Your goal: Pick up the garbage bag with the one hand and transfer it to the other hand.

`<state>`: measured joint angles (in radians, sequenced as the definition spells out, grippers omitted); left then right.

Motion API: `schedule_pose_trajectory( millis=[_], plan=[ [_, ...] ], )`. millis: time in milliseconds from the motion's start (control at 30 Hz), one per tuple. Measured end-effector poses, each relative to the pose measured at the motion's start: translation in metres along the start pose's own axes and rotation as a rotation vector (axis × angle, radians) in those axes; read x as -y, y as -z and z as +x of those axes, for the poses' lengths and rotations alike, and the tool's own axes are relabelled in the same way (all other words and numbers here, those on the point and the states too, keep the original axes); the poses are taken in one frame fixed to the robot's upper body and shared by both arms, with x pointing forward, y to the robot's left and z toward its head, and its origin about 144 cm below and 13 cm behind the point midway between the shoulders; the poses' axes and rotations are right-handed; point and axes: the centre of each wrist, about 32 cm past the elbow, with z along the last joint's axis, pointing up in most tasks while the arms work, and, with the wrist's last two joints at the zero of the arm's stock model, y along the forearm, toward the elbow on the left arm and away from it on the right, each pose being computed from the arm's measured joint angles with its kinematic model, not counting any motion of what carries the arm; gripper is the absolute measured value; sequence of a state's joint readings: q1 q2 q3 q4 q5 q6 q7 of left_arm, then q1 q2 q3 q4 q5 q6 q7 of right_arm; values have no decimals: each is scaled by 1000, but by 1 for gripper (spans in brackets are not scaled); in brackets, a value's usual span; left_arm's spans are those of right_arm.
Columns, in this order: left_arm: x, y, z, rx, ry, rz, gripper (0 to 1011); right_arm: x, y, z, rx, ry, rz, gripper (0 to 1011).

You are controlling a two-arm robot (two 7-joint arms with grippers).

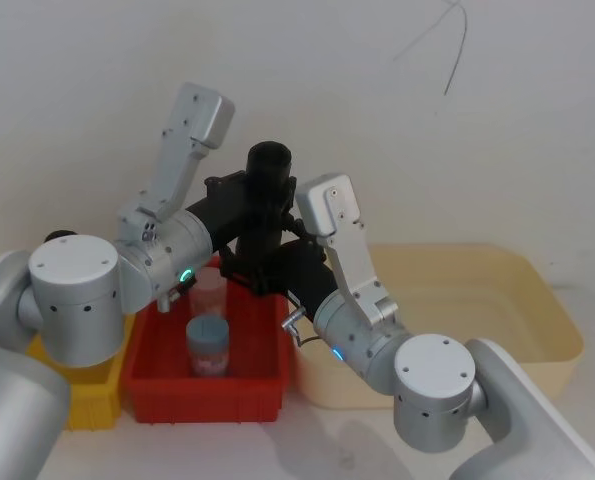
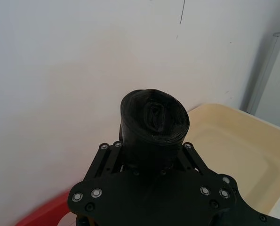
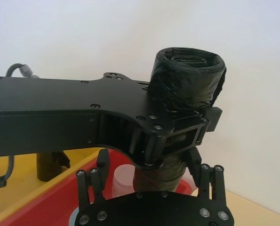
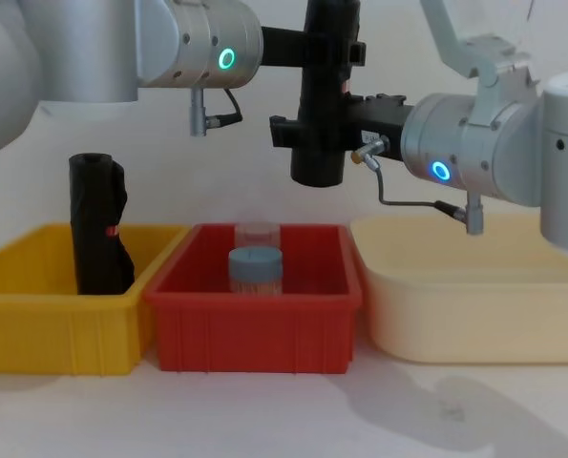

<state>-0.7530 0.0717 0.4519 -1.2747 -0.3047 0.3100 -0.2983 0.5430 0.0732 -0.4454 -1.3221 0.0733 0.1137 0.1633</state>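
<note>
Bag [image 4: 320,157]: an upright black roll held in the air. Its upper part sits between the left jaws and its lower part between the right jaws. Its top end stands above both.
Left gripper [image 4: 333,50]: on the green-ringed arm, reaching in from the left. The jaws are clamped on the bag's upper part, with the fingers pressed against its sides.
Right gripper [image 4: 314,129]: on the blue-ringed arm, reaching in from the right, just below the left jaws. The jaws are wide, with one finger [image 3: 92,181] on each side of the bag and a gap showing beside the roll.
Red bin [image 4: 255,329]: directly under both jaws, well below the bag's bottom end.
Jar [image 4: 255,270]: blue-lidded, standing in the red bin beneath the jaws, with a clear cup [image 4: 257,232] just behind it.
Yellow bin [image 4: 35,324]: lower down, on the left gripper's side of the jaws. It holds a second, lumpier black roll [image 4: 97,229].
Tub [image 4: 455,315]: cream, lower down, on the right gripper's side of the jaws.
</note>
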Motion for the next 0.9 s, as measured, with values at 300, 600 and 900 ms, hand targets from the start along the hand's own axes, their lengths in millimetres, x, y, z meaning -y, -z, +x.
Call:
schedule_pose_trajectory(
  millis=[300,600,900],
  plan=[
    [0,0,0,0,3,0,358,-1,-3,4,3,23,-29,999],
    [0,0,0,0,2,0,358,0,-5,6,2,33,-46,1000],
    [0,0,0,0,2,0,358,-3,-3,5,-1,35,-57,1000]
  ],
)
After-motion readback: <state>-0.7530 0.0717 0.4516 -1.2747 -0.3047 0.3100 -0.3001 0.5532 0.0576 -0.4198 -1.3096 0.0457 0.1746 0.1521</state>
